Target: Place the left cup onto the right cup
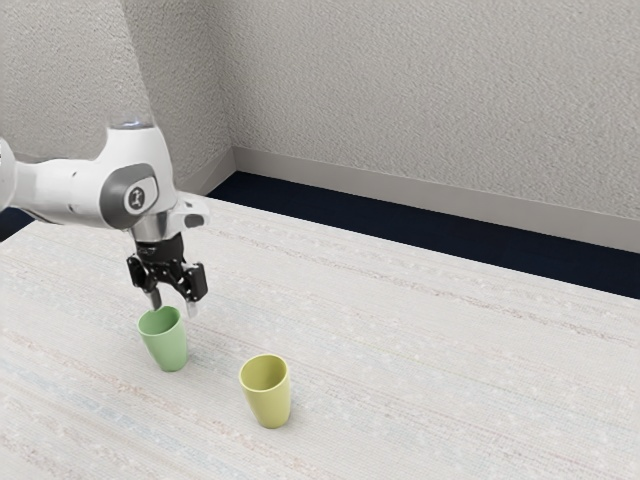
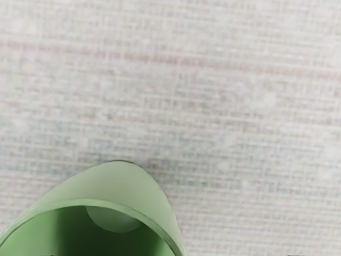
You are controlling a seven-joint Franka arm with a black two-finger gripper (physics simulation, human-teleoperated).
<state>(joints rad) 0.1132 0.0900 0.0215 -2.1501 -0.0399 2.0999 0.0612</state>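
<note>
Two cups stand on the table (image 1: 450,330). The yellow cup (image 1: 266,390) is nearest to the exterior camera. It stands upright with its mouth facing up. A little behind it, toward the exterior view's left, stands the green cup (image 1: 165,342). It is upright too, and the two cups do not touch.

Just above the green cup's rim hangs the gripper (image 1: 172,305). Its two fingers are spread apart and hold nothing. In the wrist view, the green cup's open mouth is right under the hand.

Here is where I think trouble could come. If the hand goes down a bit off, a finger may hit the rim and knock the cup over. If the fingers pinch the thin wall too softly, the cup may slip out on the way. The yellow cup may tip if the green one bumps it when it lands.

Far behind, the grey wall (image 1: 420,90) is well away from it all.
</note>
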